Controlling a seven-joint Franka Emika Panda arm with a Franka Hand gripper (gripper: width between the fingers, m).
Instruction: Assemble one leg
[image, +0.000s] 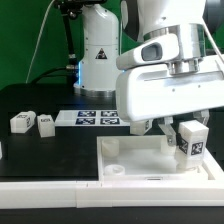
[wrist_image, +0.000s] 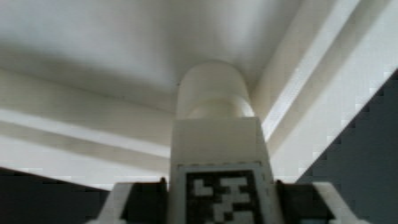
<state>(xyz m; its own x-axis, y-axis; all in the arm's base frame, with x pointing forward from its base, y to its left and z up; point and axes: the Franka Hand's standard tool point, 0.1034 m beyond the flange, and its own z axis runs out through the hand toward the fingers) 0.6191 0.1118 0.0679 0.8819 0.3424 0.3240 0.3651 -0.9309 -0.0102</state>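
Note:
My gripper (image: 185, 128) is shut on a leg (image: 190, 142), a small white post with a black-and-white tag facing the camera. It holds the leg over the right part of the large white tray-like piece (image: 130, 160); I cannot tell whether the leg's lower end touches it. In the wrist view the leg (wrist_image: 217, 120) runs away from the gripper (wrist_image: 221, 205) toward an inner corner of the white piece (wrist_image: 89, 70). Its tag sits between the dark fingers (wrist_image: 146, 200). Two more legs (image: 22, 122) (image: 46, 123) lie on the black table at the exterior view's left.
The marker board (image: 95, 118) lies flat behind the tray-like piece. The robot's white base (image: 100, 50) stands at the back. A raised corner boss (image: 112, 170) is on the tray-like piece near its front left.

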